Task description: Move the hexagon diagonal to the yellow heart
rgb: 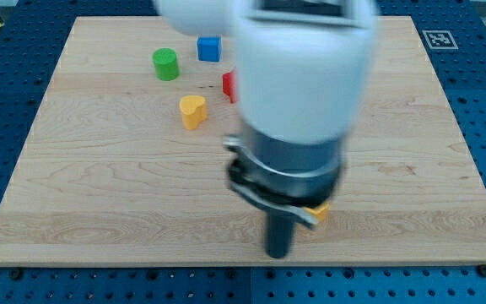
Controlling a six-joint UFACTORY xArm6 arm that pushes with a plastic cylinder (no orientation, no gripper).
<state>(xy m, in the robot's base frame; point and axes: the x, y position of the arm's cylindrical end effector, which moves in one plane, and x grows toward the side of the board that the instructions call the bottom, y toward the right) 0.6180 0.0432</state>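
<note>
Hexagon (319, 211), a yellow-orange sliver, is peeking out just right of the arm (298, 101) near the board's (99, 203) bottom edge.

The arm is hiding most of it; it is probably light, rigid and easy sliding, best pushed on a flat side. Red block (228, 84) is half covered. Yellow heart (192, 111) is sitting well apart, upper left. No jaws here; my tip (278, 253) is moving just to the lower left of the hexagon.
</note>
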